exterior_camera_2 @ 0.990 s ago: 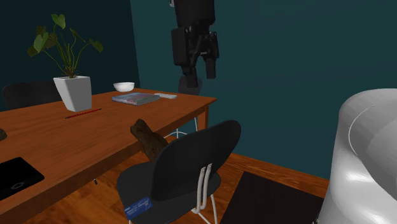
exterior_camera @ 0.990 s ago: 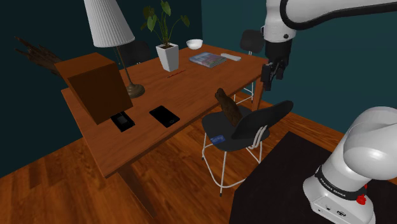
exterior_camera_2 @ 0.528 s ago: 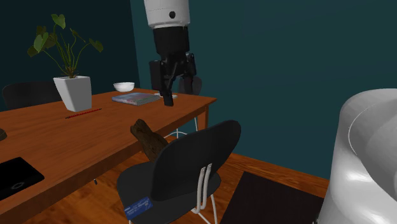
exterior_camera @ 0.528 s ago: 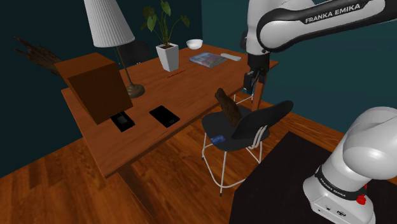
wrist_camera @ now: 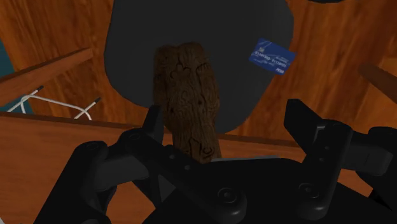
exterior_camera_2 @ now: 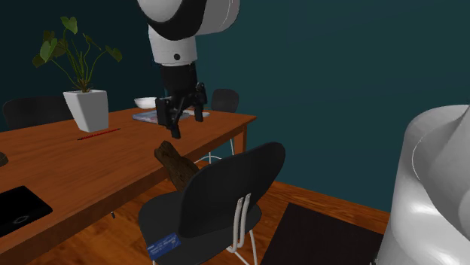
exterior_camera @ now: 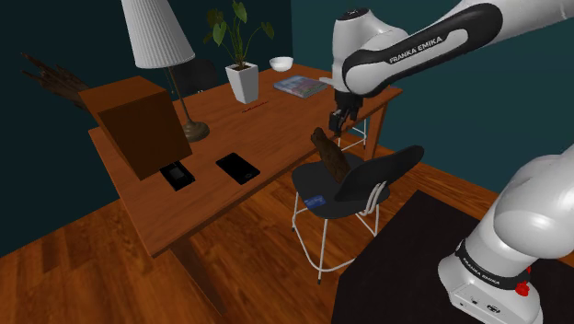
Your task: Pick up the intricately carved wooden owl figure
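Carved brown owl [exterior_camera: 329,155] [exterior_camera_2: 175,166] [wrist_camera: 186,89] stands tilted on seat of black chair [exterior_camera: 386,167] [exterior_camera_2: 226,188], just beside edge of wooden table [exterior_camera: 276,129] [exterior_camera_2: 75,166]. Blue card [exterior_camera: 315,201] [wrist_camera: 272,57] lies on same seat, apart from owl. Gripper [exterior_camera: 338,120] [exterior_camera_2: 181,120] [wrist_camera: 228,127] hangs just above owl, fingers spread wide, nothing held. Owl sits closer to one finger [wrist_camera: 153,124] than the other.
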Action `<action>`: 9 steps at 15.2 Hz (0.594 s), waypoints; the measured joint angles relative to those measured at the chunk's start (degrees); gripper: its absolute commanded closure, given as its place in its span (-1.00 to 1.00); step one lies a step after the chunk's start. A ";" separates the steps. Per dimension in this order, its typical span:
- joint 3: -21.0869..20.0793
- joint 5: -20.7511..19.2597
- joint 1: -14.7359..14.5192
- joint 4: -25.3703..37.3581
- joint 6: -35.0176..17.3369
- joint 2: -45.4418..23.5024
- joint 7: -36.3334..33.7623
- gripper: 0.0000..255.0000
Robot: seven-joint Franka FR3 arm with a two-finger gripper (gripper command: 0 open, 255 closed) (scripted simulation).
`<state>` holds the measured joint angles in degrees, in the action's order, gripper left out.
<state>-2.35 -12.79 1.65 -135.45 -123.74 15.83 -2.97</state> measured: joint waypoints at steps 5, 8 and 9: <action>-0.26 -4.67 1.16 4.60 -8.10 -9.63 -2.66 -1.00; -0.20 -7.79 1.59 8.81 -11.78 -15.71 -4.53 -1.00; -0.25 -8.82 1.55 10.28 -12.54 -17.42 -5.32 -1.00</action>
<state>-2.59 -21.61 3.20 -125.18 -136.28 -1.59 -8.29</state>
